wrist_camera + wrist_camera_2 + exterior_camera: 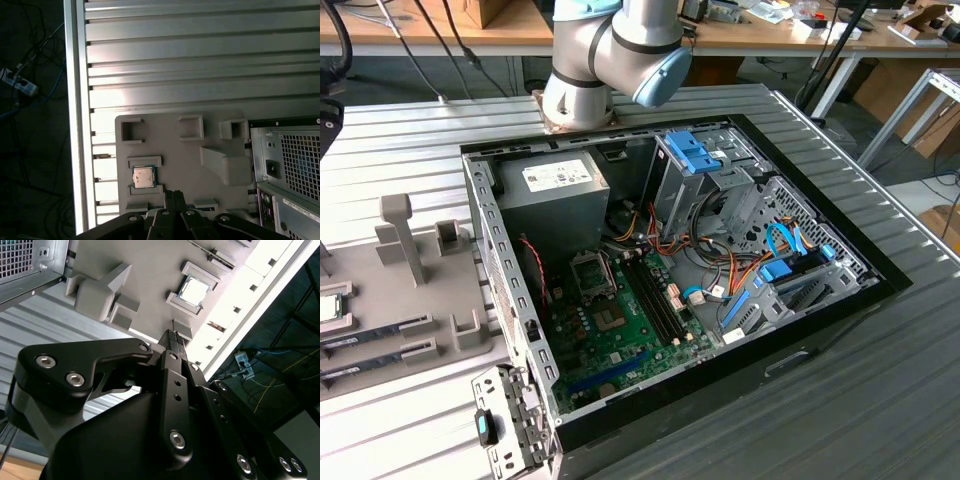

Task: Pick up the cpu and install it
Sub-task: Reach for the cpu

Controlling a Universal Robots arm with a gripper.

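We logged: ribbed table (200, 60), open surface stretching past the tray | open computer case (505, 270) against the tray's edge | grey tray (175, 155) near the table rim | gripper (173, 194) above the tray, fingers pressed together, holding nothing | cpu (143, 176) in its walled pocket, apart from the gripper.

We can read no words or numbers anywhere: the white label (558, 177) on the power supply (542, 222) and the sticker (300, 205) on the computer case (265, 145) carry print we cannot make out, and the cpu (143, 176) gives us nothing legible.
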